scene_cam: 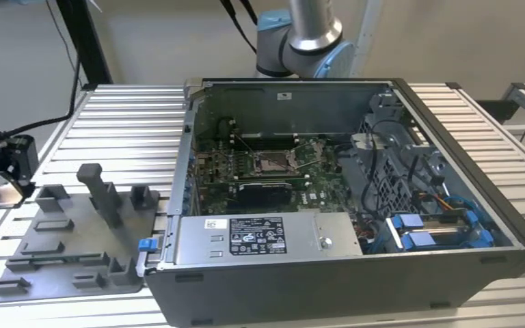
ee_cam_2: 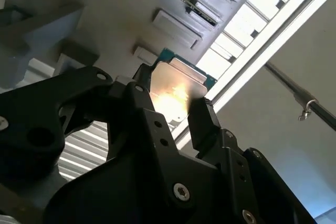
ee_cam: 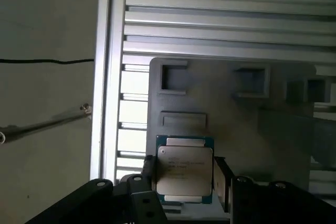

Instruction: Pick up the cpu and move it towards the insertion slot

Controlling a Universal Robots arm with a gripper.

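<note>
Gripper (ee_cam: 185, 184) fingers pinch cpu (ee_cam: 185, 167) by opposite edges, near edge of grey fixture tray (ee_cam: 236, 129). Insertion slot (scene_cam: 272, 162) well apart, inside open computer case (scene_cam: 445, 130) on slatted table (scene_cam: 126, 116).

In the first wrist view the gripper (ee_cam: 184, 167) covers the left and right edges of the cpu (ee_cam: 185, 153). In the exterior view the left picture edge cuts off the gripper, and the levers of the insertion slot (scene_cam: 272, 162) are too small to tell.

Silver arm (scene_cam: 310, 20) with blue-grey joint caps; black, screw-studded end effector (ee_cam_2: 173, 98).
</note>
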